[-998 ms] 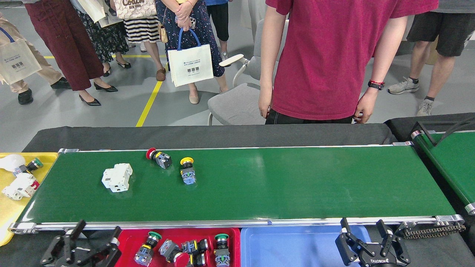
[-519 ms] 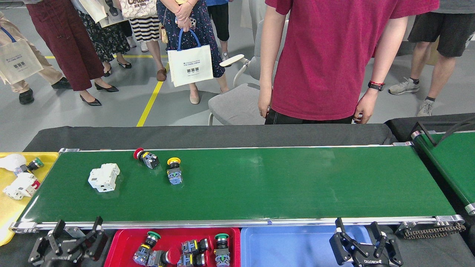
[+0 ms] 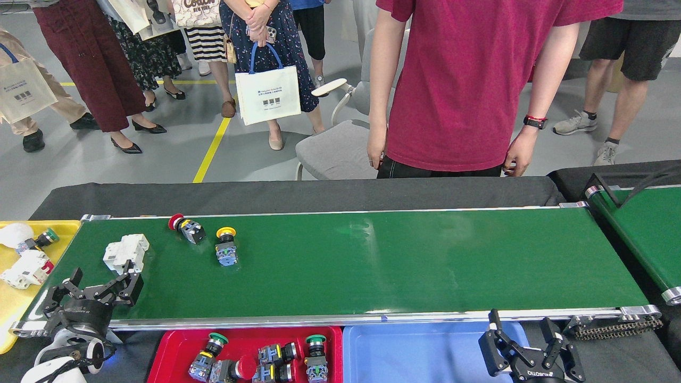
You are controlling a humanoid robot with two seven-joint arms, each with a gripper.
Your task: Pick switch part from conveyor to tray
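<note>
Now your left gripper [image 3: 101, 287] hangs over the near left end of the conveyor [image 3: 372, 266], fingers spread wide, holding nothing. Just beyond its fingertips on the conveyor lies the white block [image 3: 125, 252], close to them; whether they touch it you cannot tell from this view. Further along the conveyor toward the far rail lies the red-cap switch [image 3: 186, 229] on its side, and just right of it the yellow-cap switch [image 3: 226, 247], cap pointing toward the far rail. The two switches sit near each other but apart, both on the conveyor's left part; the rest of the conveyor to the right carries nothing you can see.

Your right gripper [image 3: 524, 340] sits below the conveyor's near rail at the right, over the blue tray [image 3: 415, 356], fingers apart and empty. Left of that tray, against the same rail, the red tray [image 3: 178, 346] holds several switches with green and red caps. Off the conveyor's left end, a yellow tray [image 3: 16, 303] holds white blocks and a green-cap switch. A person in a red shirt [image 3: 468, 80] stands behind the conveyor's far side
</note>
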